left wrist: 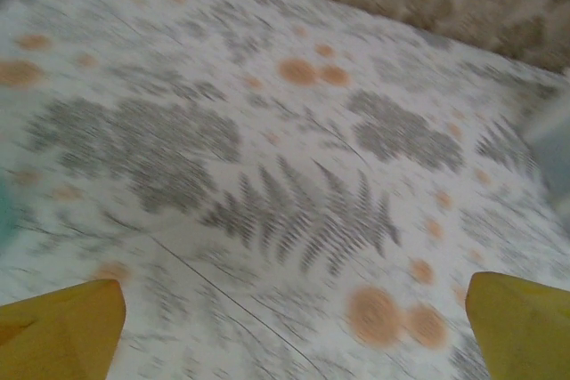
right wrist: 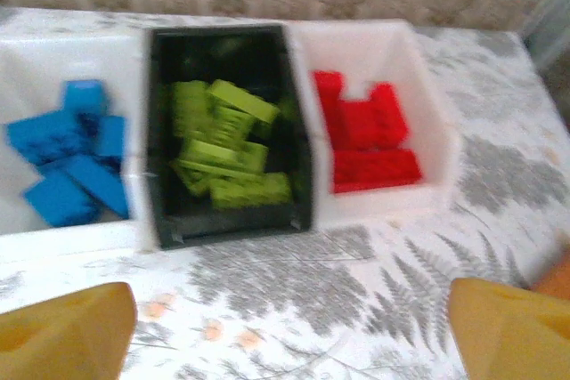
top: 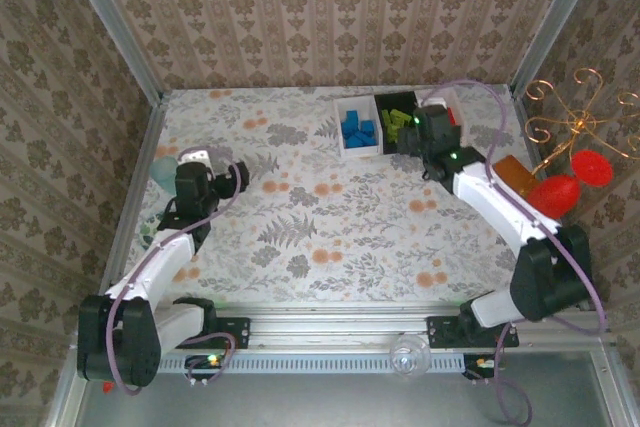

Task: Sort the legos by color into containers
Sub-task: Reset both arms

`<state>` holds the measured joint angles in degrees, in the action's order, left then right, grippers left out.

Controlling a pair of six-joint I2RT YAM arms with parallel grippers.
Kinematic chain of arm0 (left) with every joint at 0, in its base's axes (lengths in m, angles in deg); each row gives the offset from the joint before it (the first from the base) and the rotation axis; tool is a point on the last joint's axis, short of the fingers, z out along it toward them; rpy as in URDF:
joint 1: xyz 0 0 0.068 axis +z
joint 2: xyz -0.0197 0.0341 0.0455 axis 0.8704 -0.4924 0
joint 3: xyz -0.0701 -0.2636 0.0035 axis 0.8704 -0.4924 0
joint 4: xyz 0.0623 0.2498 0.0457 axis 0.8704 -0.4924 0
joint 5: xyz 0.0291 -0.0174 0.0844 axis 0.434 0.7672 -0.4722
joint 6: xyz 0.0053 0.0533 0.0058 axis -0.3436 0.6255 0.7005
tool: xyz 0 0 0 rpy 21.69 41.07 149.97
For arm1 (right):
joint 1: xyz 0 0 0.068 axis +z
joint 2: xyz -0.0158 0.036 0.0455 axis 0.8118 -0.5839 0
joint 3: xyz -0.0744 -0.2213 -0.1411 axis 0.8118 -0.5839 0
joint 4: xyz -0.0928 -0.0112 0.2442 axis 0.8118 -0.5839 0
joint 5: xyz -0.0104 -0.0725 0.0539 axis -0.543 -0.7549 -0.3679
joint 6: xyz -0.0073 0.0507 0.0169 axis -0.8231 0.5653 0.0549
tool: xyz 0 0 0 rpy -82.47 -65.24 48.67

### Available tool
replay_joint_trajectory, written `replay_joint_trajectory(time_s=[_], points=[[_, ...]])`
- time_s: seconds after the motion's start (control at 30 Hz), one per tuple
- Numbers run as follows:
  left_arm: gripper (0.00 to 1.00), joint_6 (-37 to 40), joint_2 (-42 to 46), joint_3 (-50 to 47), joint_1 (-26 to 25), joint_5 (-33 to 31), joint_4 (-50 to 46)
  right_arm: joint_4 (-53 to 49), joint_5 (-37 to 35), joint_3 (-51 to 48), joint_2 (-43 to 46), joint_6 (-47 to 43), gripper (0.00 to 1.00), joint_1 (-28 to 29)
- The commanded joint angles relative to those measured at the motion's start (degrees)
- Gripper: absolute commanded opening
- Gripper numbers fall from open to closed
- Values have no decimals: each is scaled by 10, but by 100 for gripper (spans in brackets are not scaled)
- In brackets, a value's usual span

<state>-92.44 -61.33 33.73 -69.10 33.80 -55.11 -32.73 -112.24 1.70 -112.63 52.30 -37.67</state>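
Legos?
— Sorted by colour, all lying in the trays: blue (right wrist: 67, 162) in one white end tray (right wrist: 71, 236), lime green (right wrist: 223, 153) in the black middle tray (right wrist: 233, 225), red (right wrist: 365, 135) in the other white end tray (right wrist: 432, 144)

Trays, position?
— Joined in a row at the far side of the table (top: 300, 237), near the back wall

Right gripper (right wrist: 289, 327)?
— Released, yellow fingers (right wrist: 67, 331) spread wide, nothing between; held above the cloth just before the trays

Left gripper (left wrist: 289, 331)?
— Released likewise, empty; over bare fern-patterned cloth, well apart from the trays

Other items?
— Teal cup (top: 163, 169) near the left arm; orange block (top: 515, 175) and red ornaments (top: 565, 187) beside the right arm
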Motion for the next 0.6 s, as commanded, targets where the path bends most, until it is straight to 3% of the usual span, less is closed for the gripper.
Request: replay_joint_trajectory(time_s=[0.0,0.23,0.33,0.4,0.57], points=[[100,54,8,-2,20,-82,74,99,-73,-95,43,-30,100,-13],[100,139,-43,-41,45,-106,167,225,-64,-223,62,-45,100,-52],[100,167,-72,-63,54,-86,227,290,-53,-263,45,-67,100,-66],[100,191,-93,-77,58,-70,278,337,-23,-288,35,-74,100,-83],[100,225,-130,-71,71,-45,291,454,58,-337,23,-70,100,-123]])
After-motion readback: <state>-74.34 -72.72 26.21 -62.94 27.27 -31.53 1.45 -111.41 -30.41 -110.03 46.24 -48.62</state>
